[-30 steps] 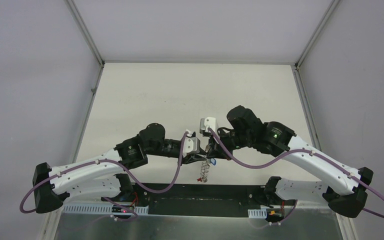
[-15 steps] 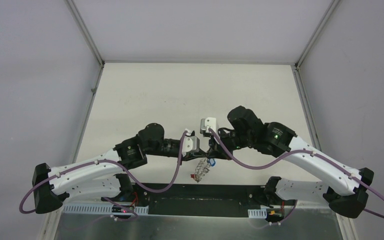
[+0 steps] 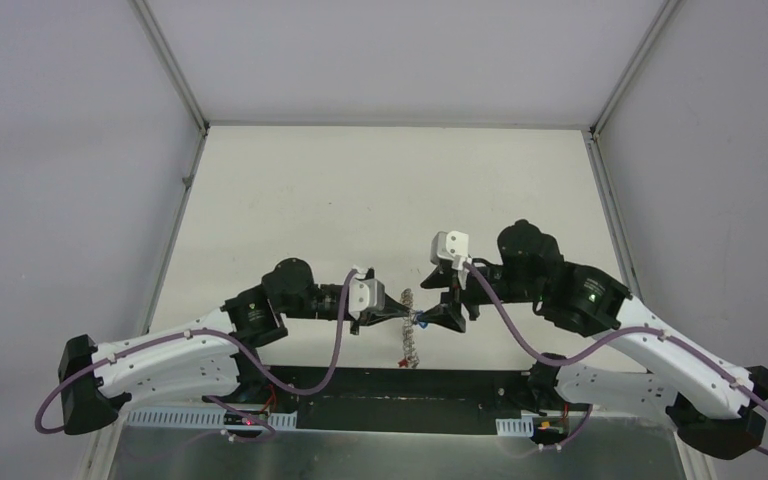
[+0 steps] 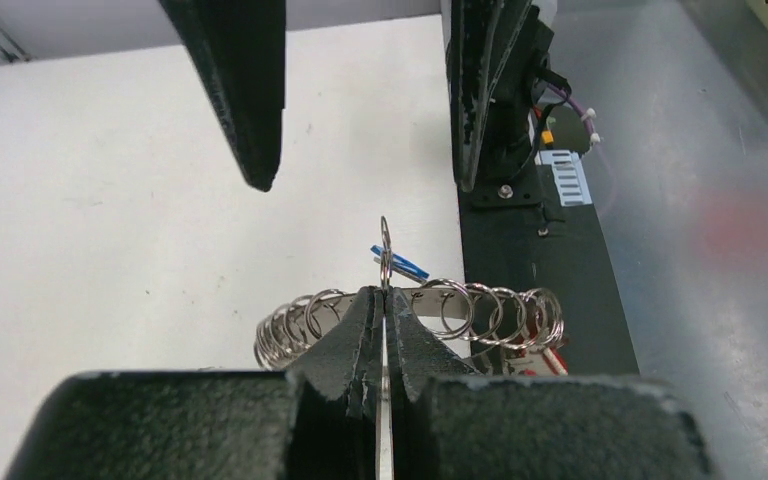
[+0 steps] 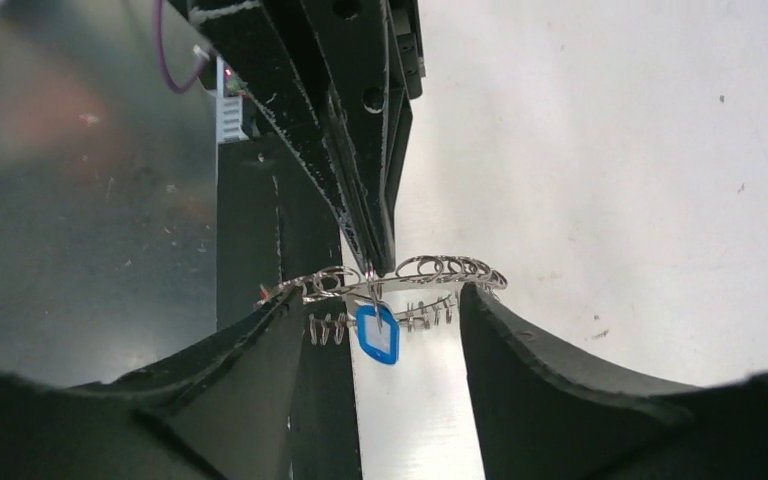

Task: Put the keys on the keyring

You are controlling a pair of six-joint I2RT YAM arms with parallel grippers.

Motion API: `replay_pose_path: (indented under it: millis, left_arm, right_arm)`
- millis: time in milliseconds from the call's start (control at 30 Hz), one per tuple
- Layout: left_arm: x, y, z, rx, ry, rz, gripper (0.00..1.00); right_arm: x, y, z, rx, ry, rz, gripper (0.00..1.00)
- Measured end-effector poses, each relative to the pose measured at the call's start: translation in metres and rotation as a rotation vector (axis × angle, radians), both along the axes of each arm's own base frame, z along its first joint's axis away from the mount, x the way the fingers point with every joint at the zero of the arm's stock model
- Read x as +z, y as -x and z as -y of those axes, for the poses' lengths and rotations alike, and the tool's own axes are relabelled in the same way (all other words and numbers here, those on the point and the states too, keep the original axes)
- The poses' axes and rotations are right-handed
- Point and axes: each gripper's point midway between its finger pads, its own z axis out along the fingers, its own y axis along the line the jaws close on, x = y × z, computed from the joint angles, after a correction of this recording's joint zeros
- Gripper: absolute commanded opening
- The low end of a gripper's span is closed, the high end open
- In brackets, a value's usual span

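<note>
Left fingers (image 4: 355,325) pinched shut on the keyring (image 4: 278,338), right fingers (image 5: 520,340) spread wide.
The blue-tagged key (image 5: 377,335) hangs from that keyring just under the left fingers, between the right fingers and touching neither, above the white table (image 5: 610,150).

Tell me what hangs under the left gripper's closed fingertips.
Below the left gripper hang a chain of silver rings and a blue tag. What lies behind the tag is hidden.
</note>
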Motion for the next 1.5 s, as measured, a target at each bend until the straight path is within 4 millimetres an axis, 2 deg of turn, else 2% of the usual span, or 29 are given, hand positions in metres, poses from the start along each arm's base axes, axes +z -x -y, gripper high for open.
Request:
replay_pose_path:
  millis: [133, 167, 400, 600, 867, 1167, 1500]
  left_arm:
    - [0.014, 0.002, -0.004, -0.002, 0.078, 0.042, 0.0]
    - [0.019, 0.003, -0.004, -0.003, 0.101, 0.055, 0.0]
    - [0.041, 0.008, -0.007, -0.023, 0.206, 0.111, 0.0]
    - [0.045, 0.009, -0.007, -0.031, 0.224, 0.12, 0.0]
    - [0.045, 0.009, -0.007, -0.033, 0.225, 0.121, 0.0]
    - [0.045, 0.01, -0.007, -0.038, 0.225, 0.121, 0.0]
    - [0.043, 0.012, -0.007, -0.048, 0.222, 0.12, 0.0]
  right_arm:
    - [0.008, 0.009, 0.004, 0.023, -0.077, 0.015, 0.51]
    - [0.012, 0.011, 0.005, 0.03, -0.104, 0.02, 0.46]
    - [0.025, 0.021, 0.007, 0.06, -0.192, 0.031, 0.33]
    - [0.022, 0.019, 0.001, 0.071, -0.186, 0.015, 0.3]
    - [0.014, 0.015, -0.004, 0.068, -0.156, -0.005, 0.0]
    - [0.012, 0.015, -0.003, 0.065, -0.151, -0.006, 0.0]
    - [-0.003, 0.014, -0.001, 0.051, -0.108, -0.027, 0.01]
